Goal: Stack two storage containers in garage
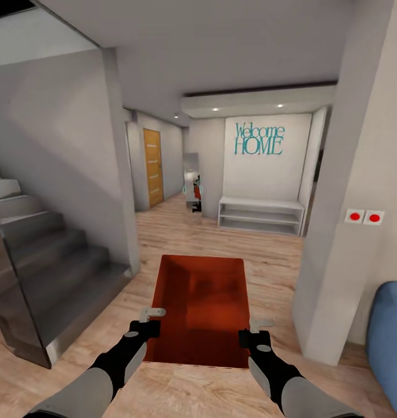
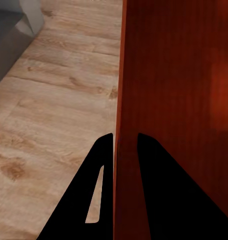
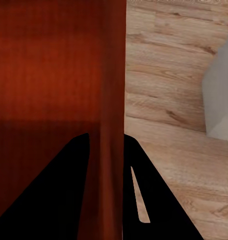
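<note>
Container (image 1: 201,307): rigid, light-looking, thin-walled | left gripper (image 1: 145,328) and right gripper (image 1: 249,336) each clamp a side wall | you keep both pinches level; tilt risks slip.

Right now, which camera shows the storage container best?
The head view: the whole open container shows between both hands. Each wrist view shows just one wall clamped between that hand's fingers.

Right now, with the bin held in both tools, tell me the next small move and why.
Probably roll straight ahead down the wood-plank hallway, keeping both grips unchanged. The orange-red rectangular open-top bin is carried level, the left tool clamping its left wall and the right tool its right wall. The grey staircase and white pillar flank the path, so stay centred.
</note>
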You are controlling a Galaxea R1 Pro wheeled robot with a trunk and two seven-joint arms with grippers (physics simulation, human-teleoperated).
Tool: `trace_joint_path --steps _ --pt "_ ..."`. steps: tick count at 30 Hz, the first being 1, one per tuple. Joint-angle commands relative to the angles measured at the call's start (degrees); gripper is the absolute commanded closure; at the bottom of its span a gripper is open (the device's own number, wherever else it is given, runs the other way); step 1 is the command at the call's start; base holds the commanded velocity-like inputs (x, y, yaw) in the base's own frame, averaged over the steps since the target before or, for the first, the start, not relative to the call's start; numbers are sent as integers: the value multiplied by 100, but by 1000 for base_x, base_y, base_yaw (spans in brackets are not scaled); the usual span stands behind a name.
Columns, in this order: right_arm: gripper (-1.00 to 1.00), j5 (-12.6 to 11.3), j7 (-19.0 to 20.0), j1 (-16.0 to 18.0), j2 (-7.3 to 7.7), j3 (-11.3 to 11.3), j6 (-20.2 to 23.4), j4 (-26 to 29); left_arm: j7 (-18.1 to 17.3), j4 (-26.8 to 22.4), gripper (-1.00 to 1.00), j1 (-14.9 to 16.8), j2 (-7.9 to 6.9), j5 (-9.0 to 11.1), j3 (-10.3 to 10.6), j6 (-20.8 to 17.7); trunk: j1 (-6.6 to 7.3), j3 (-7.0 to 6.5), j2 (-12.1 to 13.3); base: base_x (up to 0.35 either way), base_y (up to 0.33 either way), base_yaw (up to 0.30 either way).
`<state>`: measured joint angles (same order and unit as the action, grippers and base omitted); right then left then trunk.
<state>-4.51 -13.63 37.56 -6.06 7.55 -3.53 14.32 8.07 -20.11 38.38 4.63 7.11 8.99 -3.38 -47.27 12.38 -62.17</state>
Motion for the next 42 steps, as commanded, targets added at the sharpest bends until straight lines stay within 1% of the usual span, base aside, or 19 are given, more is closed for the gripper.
trace_joint_path --steps 1,36,42 --pt "100 -128 -17 6 0 -44 -16 -17 129 -29 100 3 -5 -63 -3 118 -4 8 -5 317 0 0" --pt "100 -123 -17 6 0 -37 -23 -17 133 -8 100 3 3 -78 -3 111 -4 8 -5 317 0 0" --pt "100 -128 -24 6 0 -43 -17 -17 133 -2 100 -1 3 -78 -3 110 -4 8 -5 317 0 -147"
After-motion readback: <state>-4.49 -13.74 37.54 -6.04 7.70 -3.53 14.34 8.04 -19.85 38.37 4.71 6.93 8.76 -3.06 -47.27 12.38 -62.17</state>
